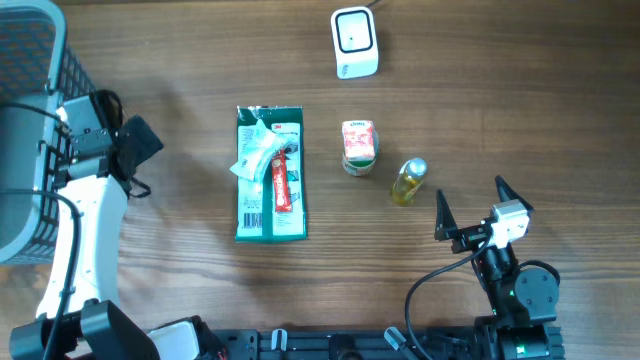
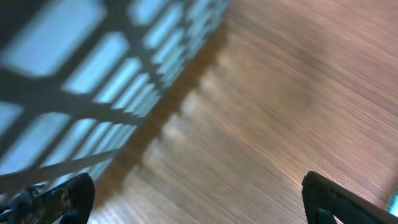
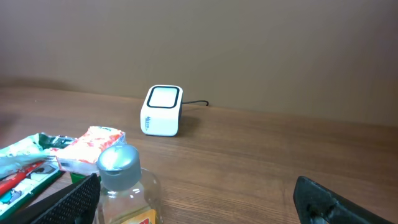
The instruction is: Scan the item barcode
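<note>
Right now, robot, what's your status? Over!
Left gripper open, empty, beside basket. Right gripper open, empty, near bottle. Bottle untouched; carton stands between it and scanner.

Soft, even light; faint shadows on the table (image 1: pixel 500 80). Left wrist view badly blurred, the basket (image 2: pixel 62 99) perhaps too close; the other 2 views are sharp.

Left arm (image 1: pixel 78 230) is stretched out far to its side, left gripper (image 2: pixel 199 200) jaws spread wide and empty. Right arm (image 1: pixel 522 290) is tucked back, right gripper (image 1: pixel 468 188) splayed wide too, also empty.
</note>
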Tool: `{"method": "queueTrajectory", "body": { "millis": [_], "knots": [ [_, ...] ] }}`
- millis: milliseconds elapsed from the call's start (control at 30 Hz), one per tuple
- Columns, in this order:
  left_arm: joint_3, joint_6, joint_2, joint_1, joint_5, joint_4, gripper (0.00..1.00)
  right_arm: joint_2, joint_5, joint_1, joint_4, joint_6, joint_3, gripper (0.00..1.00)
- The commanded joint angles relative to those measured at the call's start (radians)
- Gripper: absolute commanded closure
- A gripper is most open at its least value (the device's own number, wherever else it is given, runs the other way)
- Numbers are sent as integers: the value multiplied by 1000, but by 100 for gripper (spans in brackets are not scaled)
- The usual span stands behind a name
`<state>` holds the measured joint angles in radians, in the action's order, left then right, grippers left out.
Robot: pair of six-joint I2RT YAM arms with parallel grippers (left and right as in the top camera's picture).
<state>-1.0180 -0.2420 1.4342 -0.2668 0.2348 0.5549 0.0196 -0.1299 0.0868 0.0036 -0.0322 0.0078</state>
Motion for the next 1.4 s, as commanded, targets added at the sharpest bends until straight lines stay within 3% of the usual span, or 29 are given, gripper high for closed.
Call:
{"method": "queueTrajectory", "body": {
  "millis": [0, 67, 333, 1367],
  "knots": [
    [-16, 121, -15, 37, -217, -20, 0, -2, 9, -3, 3, -13, -3, 0],
    [-16, 138, -14, 71, -285, -22, 0, -2, 9, -3, 3, -13, -3, 0],
    [-16, 159, -14, 205, -290, -22, 0, -2, 10, -3, 3, -13, -3, 0],
    [-16, 160, -14, 206, -290, -20, 0, -2, 10, -3, 3, -13, -3, 0]
  ]
}}
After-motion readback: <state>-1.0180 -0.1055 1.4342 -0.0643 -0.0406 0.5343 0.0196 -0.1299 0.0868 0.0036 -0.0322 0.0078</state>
